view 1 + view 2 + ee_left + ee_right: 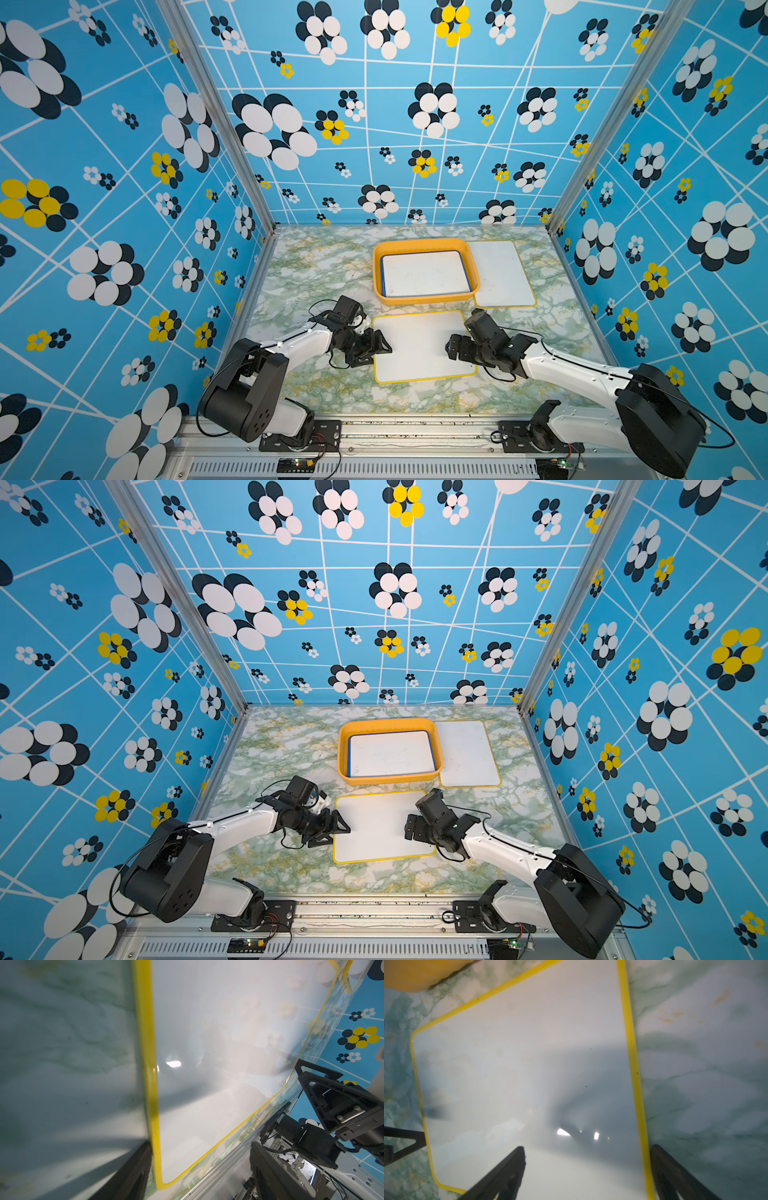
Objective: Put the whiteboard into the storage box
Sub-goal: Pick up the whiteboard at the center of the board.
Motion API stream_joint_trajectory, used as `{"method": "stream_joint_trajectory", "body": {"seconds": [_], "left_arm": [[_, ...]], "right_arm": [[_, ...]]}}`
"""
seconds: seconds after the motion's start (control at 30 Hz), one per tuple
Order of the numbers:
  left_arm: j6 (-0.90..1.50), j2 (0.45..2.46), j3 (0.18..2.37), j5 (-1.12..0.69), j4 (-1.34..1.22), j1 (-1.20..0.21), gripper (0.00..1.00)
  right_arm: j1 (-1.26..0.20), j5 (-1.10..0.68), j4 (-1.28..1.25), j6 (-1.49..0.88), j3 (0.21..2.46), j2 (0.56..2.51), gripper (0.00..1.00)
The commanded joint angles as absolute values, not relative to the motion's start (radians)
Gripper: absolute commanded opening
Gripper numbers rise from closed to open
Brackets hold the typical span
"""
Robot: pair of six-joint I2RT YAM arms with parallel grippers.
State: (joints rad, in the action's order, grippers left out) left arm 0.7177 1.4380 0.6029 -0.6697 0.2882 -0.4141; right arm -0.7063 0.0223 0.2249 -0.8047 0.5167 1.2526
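A yellow-rimmed whiteboard [419,345] [378,825] lies flat on the marble table near the front. My left gripper [380,345] [199,1167] is open at its left edge, one finger [133,1167] outside the yellow rim and the other over the white face. My right gripper [451,347] [588,1159] is open at the opposite edge, with the rim between its fingers [508,1167]. Neither holds anything. Behind the board stands the orange storage box [424,243] [386,722], and a blue-rimmed whiteboard [424,274] lies inside it.
Another yellow-rimmed whiteboard [503,274] lies flat on the table, right of the box and touching its side. Blue patterned walls enclose the table on the left, back and right. An aluminium rail [374,428] carrying both arm bases runs along the front edge.
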Motion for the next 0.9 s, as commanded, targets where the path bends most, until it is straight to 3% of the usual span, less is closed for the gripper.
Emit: {"method": "stream_joint_trajectory", "body": {"seconds": [0.0, 0.4, 0.6, 0.87], "left_arm": [[0.716, 1.476, 0.586, -0.844, 0.171, -0.449, 0.76], [0.531, 1.571, 0.747, -0.568, 0.554, -0.503, 0.75], [0.581, 1.622, 0.73, -0.595, 0.422, -0.53, 0.75], [0.68, 1.533, 0.687, -0.753, 0.21, -0.509, 0.74]], "right_arm": [[-0.773, -0.293, 0.129, -0.892, 0.457, 1.312, 0.95], [-0.799, -0.302, 0.132, -0.93, 0.461, 1.268, 0.94], [-0.8, -0.302, 0.132, -0.948, 0.446, 1.234, 0.93], [-0.801, -0.309, 0.087, -0.961, 0.401, 1.221, 0.93]]}}
